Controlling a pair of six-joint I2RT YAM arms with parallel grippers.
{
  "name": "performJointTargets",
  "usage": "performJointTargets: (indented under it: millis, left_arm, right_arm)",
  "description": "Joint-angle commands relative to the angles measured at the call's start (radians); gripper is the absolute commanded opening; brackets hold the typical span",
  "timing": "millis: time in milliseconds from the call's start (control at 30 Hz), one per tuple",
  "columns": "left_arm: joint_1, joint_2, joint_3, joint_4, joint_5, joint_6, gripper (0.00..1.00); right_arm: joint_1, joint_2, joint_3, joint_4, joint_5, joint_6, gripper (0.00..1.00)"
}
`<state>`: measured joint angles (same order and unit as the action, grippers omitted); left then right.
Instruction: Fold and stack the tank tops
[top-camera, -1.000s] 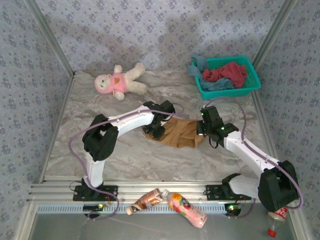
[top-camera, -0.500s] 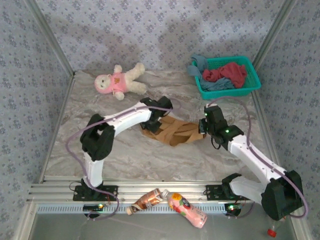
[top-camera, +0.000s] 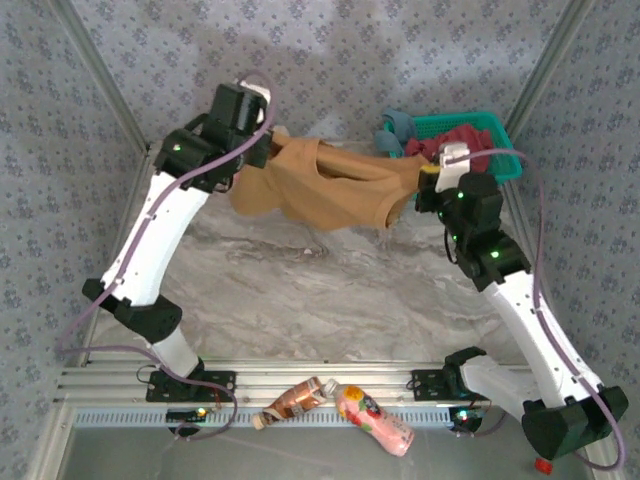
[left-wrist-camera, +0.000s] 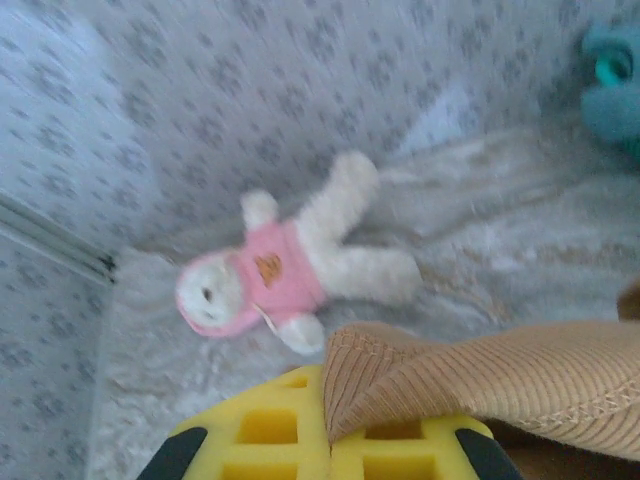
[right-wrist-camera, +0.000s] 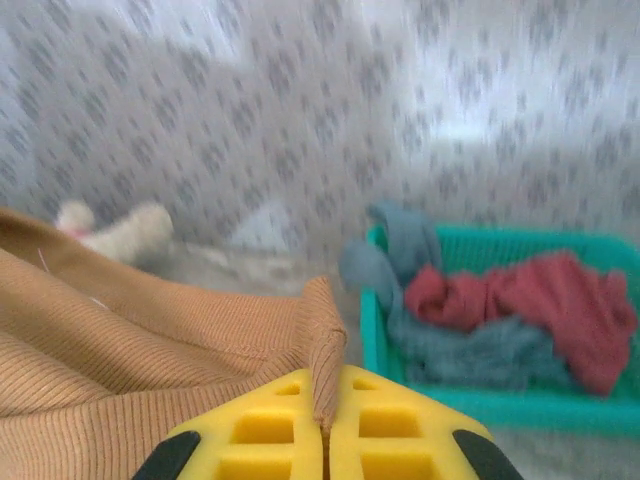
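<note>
Tan-brown tank top (top-camera: 325, 190) hangs spread in the air between the two hands, above the far half of the table (top-camera: 330, 295). Its upper edge runs almost taut from one hand to the other, and the body sags below in loose folds.

From above, the left hand (top-camera: 262, 152) holds the left end of the cloth near the back wall, and the right hand (top-camera: 432, 180) holds the right end, just in front of the teal basket (top-camera: 505, 160). How the pads meet is hard to read from that height.

The wrist cameras settle it. On the left wrist, the yellow pads (left-wrist-camera: 260, 435) are pressed together with a ribbed, stitched corner of the top coming up out of the seam between them. The cloth then runs off to the right. Past it, a white plush doll (left-wrist-camera: 275, 280) in pink lies on the table near the back corner.

On the right wrist, the pads are likewise closed on a fold of the top's edge, which stands up between them while the rest trails off to the left. Behind it, this camera looks into the basket, where the dark red top (right-wrist-camera: 545, 300) lies bunched on the dusty blue top (right-wrist-camera: 465, 345), part of which hangs over the basket's left rim.

The overhead view adds two bottles, one brown (top-camera: 295, 400) and one pink (top-camera: 375, 420), lying on the metal rail between the arm bases.
</note>
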<state>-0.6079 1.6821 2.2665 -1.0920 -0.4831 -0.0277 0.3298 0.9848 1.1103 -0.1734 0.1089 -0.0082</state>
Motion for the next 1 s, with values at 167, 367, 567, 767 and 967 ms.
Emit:
performJointTargets:
  millis: [167, 367, 567, 767, 967]
  left_arm:
    - [-0.003, -0.092, 0.144, 0.036, -0.077, 0.117, 0.01]
    - [-0.070, -0.235, 0.047, 0.023, 0.055, 0.026, 0.01]
    - [-0.135, -0.419, -0.256, 0.178, 0.207, -0.095, 0.02]
    - [-0.111, -0.352, -0.463, 0.311, 0.210, -0.199, 0.02]
    - [-0.018, -0.182, -0.643, 0.458, 0.277, -0.380, 0.04]
  right_arm:
    - [-0.003, 0.005, 0.266, 0.090, -0.235, -0.137, 0.00]
    - [0.041, -0.037, 0.322, 0.084, -0.276, -0.141, 0.01]
    - [0.087, -0.040, 0.391, 0.045, -0.235, -0.186, 0.01]
    - [0.053, 0.124, 0.367, 0.000, -0.281, -0.179, 0.01]
    - [-0.031, 0.443, 0.349, 0.128, -0.340, -0.101, 0.02]
